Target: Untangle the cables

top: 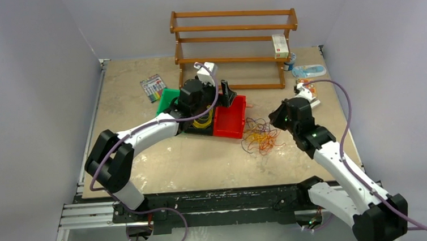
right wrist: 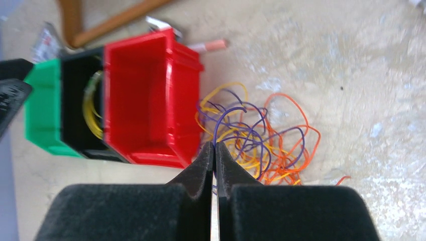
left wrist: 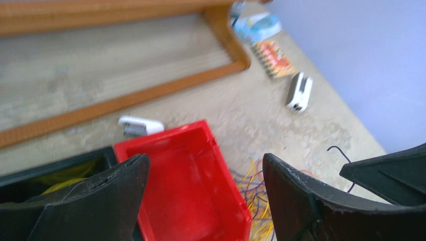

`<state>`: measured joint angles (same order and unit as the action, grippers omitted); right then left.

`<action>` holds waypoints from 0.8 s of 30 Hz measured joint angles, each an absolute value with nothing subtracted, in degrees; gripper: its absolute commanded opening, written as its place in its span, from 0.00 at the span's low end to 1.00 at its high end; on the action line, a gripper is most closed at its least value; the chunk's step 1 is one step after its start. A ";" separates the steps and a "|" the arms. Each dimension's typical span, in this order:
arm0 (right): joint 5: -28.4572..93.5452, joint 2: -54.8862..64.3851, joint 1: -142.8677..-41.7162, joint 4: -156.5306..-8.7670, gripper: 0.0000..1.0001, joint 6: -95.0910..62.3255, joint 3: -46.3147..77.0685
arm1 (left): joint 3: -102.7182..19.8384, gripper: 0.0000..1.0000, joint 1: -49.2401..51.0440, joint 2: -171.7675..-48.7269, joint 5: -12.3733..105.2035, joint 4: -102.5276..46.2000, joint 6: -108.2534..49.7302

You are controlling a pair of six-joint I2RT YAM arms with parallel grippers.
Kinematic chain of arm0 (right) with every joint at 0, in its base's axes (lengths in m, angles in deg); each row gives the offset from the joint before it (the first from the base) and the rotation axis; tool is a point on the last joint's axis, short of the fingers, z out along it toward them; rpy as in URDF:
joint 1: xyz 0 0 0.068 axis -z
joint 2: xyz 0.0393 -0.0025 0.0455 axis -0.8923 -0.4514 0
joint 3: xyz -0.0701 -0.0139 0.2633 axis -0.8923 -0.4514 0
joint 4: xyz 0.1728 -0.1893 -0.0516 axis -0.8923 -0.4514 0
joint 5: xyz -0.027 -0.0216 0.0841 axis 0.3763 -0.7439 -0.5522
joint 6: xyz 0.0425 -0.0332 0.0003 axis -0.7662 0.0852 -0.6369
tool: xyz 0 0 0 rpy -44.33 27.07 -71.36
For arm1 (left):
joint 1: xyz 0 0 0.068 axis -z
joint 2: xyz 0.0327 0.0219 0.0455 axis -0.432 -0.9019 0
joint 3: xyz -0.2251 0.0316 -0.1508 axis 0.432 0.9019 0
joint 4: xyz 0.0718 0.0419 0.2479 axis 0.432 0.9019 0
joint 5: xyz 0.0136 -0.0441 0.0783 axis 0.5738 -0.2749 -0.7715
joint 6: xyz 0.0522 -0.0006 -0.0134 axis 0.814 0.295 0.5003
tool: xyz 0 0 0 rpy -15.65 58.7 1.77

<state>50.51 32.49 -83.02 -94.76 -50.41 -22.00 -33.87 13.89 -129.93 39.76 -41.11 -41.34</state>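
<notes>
cables [top: 260, 137]: loose tangle of thin orange, yellow and purple loops on table [top: 146, 159], just right of red bin [top: 231, 119] | right gripper [right wrist: 215, 150]: fingers pressed together, pinching a purple strand | left gripper [left wrist: 205, 160]: spread wide above bins, holding nothing | black bin [right wrist: 70, 115]: yellow coil [right wrist: 90, 110] inside; green bin [right wrist: 42, 110] touching it

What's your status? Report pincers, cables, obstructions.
Left pincer open over red bin. Right pincer shut on purple cable. Cables tangled on table beside red bin. No obstruction on the tangle.
</notes>
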 measured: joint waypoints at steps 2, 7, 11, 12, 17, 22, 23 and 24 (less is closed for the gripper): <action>51.08 34.54 -83.02 -94.83 0.00 -49.80 -20.31 | -31.46 0.83 13.91 -128.71 40.55 -47.25 -41.10; 51.23 34.81 -83.02 -95.53 0.00 -48.77 -15.55 | -24.65 0.85 14.46 -128.27 42.27 -61.17 -41.08; 51.26 34.85 -83.02 -95.92 0.00 -48.13 -13.08 | -22.98 0.85 16.05 -129.14 43.89 -66.97 -41.01; 51.26 34.87 -83.02 -95.92 0.00 -48.09 -12.71 | -22.98 0.85 16.77 -129.45 44.61 -68.93 -40.86; 51.17 34.85 -83.02 -96.14 0.00 -48.16 -12.42 | -21.26 0.85 19.77 -130.69 49.05 -80.10 -39.42; 50.51 34.32 -83.02 -95.59 0.00 -48.18 -12.05 | -19.60 0.84 21.38 -134.34 53.68 -90.83 -38.87; 50.14 33.93 -83.02 -95.44 0.00 -48.18 -11.75 | -19.60 0.84 21.49 -135.18 54.32 -92.12 -38.87; 49.79 33.49 -83.02 -95.35 0.00 -48.18 -11.37 | -19.60 0.83 21.73 -136.07 54.99 -93.46 -38.87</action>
<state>49.79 33.49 -83.02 -95.35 -48.18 -11.37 -19.60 21.73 -136.07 54.99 -93.46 -38.87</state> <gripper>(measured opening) 0.008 0.843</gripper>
